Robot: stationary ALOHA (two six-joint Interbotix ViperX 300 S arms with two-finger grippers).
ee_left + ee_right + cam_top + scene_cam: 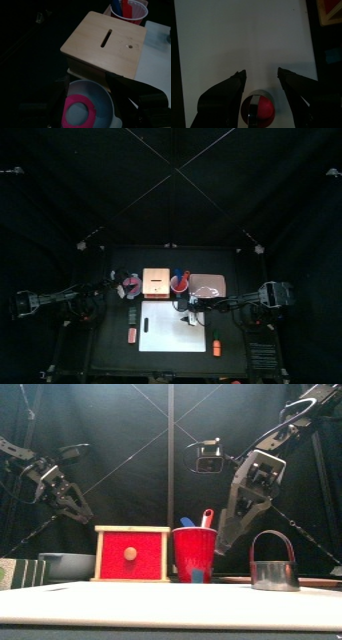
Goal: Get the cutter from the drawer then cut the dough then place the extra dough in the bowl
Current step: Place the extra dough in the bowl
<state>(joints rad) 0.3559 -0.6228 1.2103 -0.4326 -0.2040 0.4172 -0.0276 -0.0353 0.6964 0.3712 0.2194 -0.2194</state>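
Lab booth: black curtains (80, 178), robot arms (254, 474)

No text, number, label or brand mark is showing legibly in any view. The wooden box (131, 554), the red cup (194, 549), the metal cutter (273, 574), the white cutting board (244, 40) and the bowl (90, 87) are all presenting plain faces to the cameras, with nothing on them that can be read.
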